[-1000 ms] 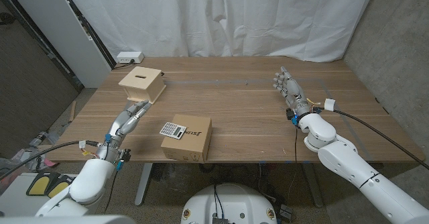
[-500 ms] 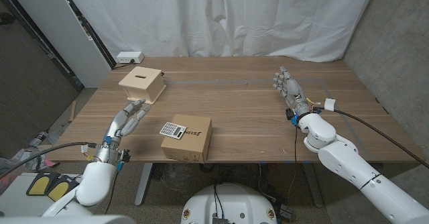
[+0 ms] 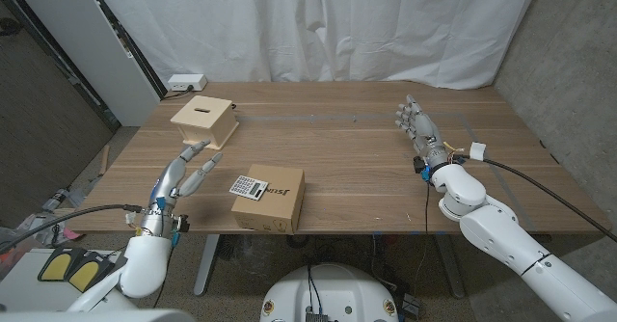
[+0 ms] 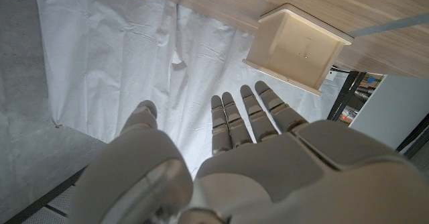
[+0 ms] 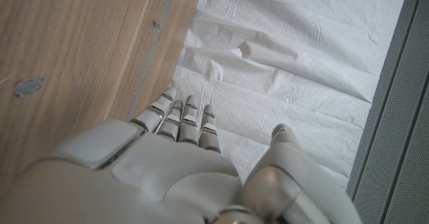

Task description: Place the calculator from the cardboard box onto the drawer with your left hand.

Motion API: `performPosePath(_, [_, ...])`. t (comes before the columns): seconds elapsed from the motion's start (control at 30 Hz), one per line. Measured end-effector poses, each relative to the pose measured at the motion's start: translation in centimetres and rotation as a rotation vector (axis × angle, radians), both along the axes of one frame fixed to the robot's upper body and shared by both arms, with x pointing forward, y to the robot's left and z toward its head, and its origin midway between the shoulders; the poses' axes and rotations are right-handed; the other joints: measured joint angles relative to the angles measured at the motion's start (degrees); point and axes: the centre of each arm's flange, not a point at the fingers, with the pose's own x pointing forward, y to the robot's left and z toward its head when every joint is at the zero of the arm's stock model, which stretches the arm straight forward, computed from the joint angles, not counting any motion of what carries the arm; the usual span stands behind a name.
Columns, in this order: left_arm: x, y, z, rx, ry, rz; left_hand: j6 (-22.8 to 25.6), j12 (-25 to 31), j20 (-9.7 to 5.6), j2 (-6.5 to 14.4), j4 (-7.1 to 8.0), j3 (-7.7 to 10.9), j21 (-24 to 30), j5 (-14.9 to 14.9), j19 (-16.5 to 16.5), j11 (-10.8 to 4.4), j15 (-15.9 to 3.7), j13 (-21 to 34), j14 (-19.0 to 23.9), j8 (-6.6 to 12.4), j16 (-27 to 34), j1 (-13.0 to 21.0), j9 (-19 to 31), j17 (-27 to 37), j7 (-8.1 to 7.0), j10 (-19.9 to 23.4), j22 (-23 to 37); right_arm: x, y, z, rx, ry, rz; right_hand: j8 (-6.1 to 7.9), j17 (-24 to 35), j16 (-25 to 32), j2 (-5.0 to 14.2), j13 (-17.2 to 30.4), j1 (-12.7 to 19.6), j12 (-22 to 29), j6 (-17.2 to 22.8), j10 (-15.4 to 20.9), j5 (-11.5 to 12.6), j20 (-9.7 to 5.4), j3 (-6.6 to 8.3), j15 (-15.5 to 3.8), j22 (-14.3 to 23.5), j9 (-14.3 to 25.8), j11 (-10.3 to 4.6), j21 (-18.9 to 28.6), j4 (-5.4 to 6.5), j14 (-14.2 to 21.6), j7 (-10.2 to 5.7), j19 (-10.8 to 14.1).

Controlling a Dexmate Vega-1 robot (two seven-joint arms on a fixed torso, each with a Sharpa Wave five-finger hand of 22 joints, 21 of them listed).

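At the far left of the head view, the left hand (image 3: 189, 171) hangs over the wooden table (image 3: 357, 158), fingers extended and a little apart, holding nothing. Its fingertips point toward the drawer (image 3: 205, 120) — a small pale wooden box with a dark slot on top, standing near the table's back left. In the left wrist view the same hand (image 4: 228, 163) shows its straight fingers (image 4: 231, 120) reaching toward the drawer (image 4: 296, 48).

Right of the hand, at the table's near edge, stands the cardboard box (image 3: 270, 198). The calculator (image 3: 247, 186) lies on its top, at the left end, touching neither hand.

Well to the right, the right hand (image 3: 417, 125) stands with fingers straight and slightly spread, empty (its wrist view shows the fingers (image 5: 179, 120) extended beside the table's edge).
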Motion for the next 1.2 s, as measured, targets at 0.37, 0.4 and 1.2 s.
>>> performPosePath(0.37, [-0.9, 0.3, -1.2, 0.044, -0.054, 0.103, 1.8, 0.0, 0.25, -0.5, -0.23, -0.23, -0.2, 0.6, 1.0, -0.83, 0.07, 0.0, 1.3, 0.23, 0.0, 0.5, 0.0, 0.0, -0.39, 1.8, 0.0, -0.5, 0.3, 0.3, 0.000, -0.012, 0.003, 0.00, 0.0, 0.0, -0.01, 0.0, 0.0, 0.0, 0.0, 0.1, 0.0, 0.00, -0.17, -0.11, 0.0, 0.0, -0.08, 0.0, -0.16, 0.1, 0.00, 0.0])
performPosePath(0.4, [-1.0, 0.4, -1.5, 0.051, -0.055, 0.117, 1.8, 0.0, 0.25, -0.8, -0.23, -0.23, -0.4, 0.7, 1.0, -0.83, -0.12, 0.0, 1.5, 0.23, 0.0, 0.8, 0.0, 0.0, -0.39, 1.8, 0.0, -0.5, 0.4, 0.3, 0.000, -0.012, 0.002, 0.00, 0.0, 0.0, -0.01, 0.0, 0.0, 0.0, 0.0, 0.1, 0.0, 0.00, -0.17, 0.10, 0.0, 0.0, -0.08, 0.0, -0.16, 0.3, 0.00, 0.0])
performPosePath(1.2, [-2.0, 1.5, -2.2, 0.182, -0.097, 0.287, 2.1, -0.9, 0.23, -2.3, -3.42, 0.25, -1.1, 2.3, 1.6, -2.49, 0.07, 0.3, 2.1, 0.18, -0.9, 5.5, 0.0, 0.0, -1.96, 2.2, 0.0, -1.9, -1.0, 1.3, 0.041, -0.049, -0.055, 0.23, 0.0, 0.0, -0.01, 0.0, 0.0, 0.0, 0.8, 0.4, 0.0, -0.32, -0.16, -0.19, 0.0, 0.0, 0.23, 0.0, -0.15, 0.6, -0.15, 0.3])
